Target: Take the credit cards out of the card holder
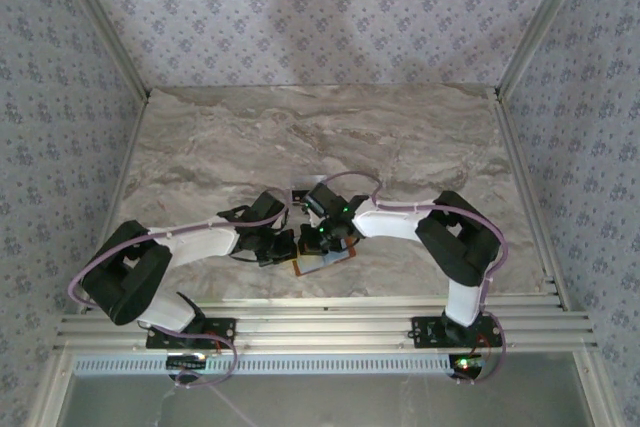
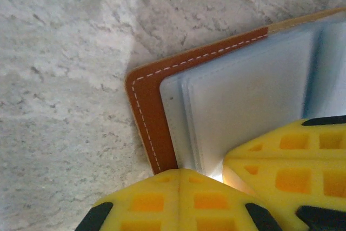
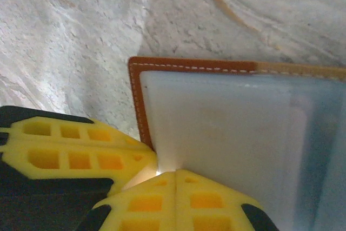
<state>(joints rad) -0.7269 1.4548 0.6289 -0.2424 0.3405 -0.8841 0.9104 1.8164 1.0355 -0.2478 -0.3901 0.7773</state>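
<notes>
holder [image 1: 322,265] lies open, near front edge of the table [image 1: 400,137]. your left gripper [image 2: 178,176] holds its brown left edge and right gripper [image 3: 176,176] sits pinched shut on its grey-blue inside, gripping nothing i can see. looks like the card-fishing stage: next you'd need to open up and catch a card edge.

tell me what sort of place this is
Probably a staged robot test cell rather than a real room: wallpapered panels box in a marble-look tabletop, and a left arm and right arm are bolted to a metal rail, working over a card holder.
</notes>
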